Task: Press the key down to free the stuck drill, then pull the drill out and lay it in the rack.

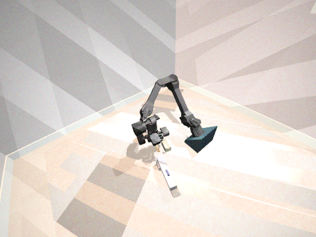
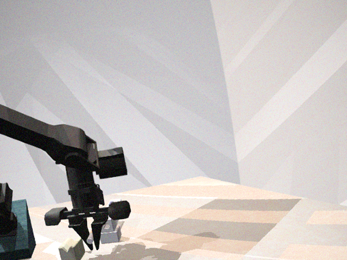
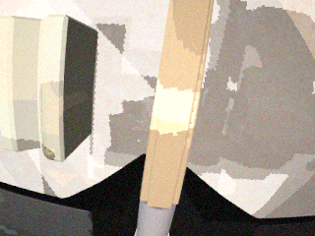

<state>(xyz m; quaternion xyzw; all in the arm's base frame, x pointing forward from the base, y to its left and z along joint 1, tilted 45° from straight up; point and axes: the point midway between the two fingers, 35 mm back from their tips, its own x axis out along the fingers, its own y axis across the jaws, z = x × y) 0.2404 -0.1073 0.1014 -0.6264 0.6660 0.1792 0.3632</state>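
My gripper (image 2: 94, 248) (image 3: 158, 163) is shut on the drill (image 1: 158, 148) (image 3: 166, 147), a tan shaft with a grey shank. The grey end shows by the fingers in the exterior view. The drill's far end runs out of the wrist view. The long white housing (image 1: 169, 179) (image 2: 110, 237) lies past the drill; in the top view a small gap shows between them. A blue-violet key (image 1: 167, 172) is on its top. The pale green grooved rack (image 1: 166, 146) (image 2: 72, 254) (image 3: 79, 88) stands beside the gripper, with nothing lying in its groove.
The arm's dark teal base block (image 1: 204, 140) (image 2: 22, 230) stands on the far side of the rack from the gripper. Patterned walls rise behind the floor. Shadows of the arm fall beside the gripper.
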